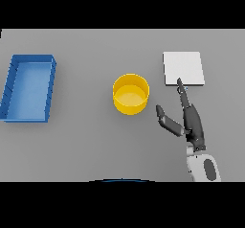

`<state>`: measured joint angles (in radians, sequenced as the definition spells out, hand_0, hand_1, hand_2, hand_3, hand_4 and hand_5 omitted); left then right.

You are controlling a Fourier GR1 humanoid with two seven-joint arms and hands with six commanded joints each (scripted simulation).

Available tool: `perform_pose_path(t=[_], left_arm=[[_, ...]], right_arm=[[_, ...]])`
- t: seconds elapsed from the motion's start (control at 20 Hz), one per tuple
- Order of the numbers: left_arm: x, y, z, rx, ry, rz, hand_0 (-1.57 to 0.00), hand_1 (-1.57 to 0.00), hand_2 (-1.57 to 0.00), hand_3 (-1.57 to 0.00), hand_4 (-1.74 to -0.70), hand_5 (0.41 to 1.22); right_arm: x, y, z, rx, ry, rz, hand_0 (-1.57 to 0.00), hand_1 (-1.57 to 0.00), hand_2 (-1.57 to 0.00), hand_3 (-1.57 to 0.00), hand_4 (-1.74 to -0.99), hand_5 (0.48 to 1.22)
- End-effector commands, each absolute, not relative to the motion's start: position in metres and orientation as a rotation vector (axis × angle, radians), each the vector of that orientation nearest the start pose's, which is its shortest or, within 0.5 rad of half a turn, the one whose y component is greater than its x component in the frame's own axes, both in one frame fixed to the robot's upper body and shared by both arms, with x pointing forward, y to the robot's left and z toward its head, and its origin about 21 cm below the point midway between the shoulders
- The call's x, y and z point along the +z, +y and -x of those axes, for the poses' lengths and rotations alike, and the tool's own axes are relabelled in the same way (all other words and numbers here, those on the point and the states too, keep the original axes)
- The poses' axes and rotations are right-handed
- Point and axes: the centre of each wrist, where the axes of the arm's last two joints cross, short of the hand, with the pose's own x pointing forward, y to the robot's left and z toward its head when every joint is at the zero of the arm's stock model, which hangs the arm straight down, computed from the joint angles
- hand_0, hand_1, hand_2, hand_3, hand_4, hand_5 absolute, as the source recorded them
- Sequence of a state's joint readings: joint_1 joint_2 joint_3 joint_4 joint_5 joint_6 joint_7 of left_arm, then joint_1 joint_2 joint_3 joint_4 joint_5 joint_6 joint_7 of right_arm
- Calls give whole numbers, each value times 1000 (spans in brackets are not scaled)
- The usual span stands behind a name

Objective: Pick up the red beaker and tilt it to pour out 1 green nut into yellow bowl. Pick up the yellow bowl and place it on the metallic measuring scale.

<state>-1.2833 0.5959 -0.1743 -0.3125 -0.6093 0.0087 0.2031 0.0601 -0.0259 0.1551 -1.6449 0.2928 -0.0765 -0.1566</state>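
Right hand (191,121) open beside yellow bowl (130,94); unlabelled.

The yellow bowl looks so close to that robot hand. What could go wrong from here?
The right hand is open, its thumb spread toward the yellow bowl; a sideways approach might shove the bowl rather than grasp it. Its straight fingers already reach the edge of the measuring scale, so they may nudge it. No red beaker or green nut shows anywhere, so the pouring step may be impossible from here.
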Motion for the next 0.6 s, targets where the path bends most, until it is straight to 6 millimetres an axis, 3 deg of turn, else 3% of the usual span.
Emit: perform_pose_path(t=[0.0,0.2,0.35,0.55], left_arm=[[220,321,-473,-690,-1187,-1088,-1571,-1571,-1571,-1452,-1741,1221],[178,335,-457,-471,-1171,-978,-1571,-1571,-1571,-1474,-1741,1221],[158,338,-440,-379,-1157,-951,-1571,-1571,-1571,-1480,-1741,1221],[132,336,-411,-285,-1165,-905,-1571,-1571,-1571,-1441,-1741,1221]], right_arm=[[3,-202,-232,303,-1757,180,1,1,1,1,-1053,651],[8,-203,-229,336,-1763,234,1,1,1,1,-1052,648],[9,-198,-228,349,-1754,222,1,1,1,1,-1041,650],[5,-208,-227,350,-1736,235,1,1,1,1,-1018,645]])
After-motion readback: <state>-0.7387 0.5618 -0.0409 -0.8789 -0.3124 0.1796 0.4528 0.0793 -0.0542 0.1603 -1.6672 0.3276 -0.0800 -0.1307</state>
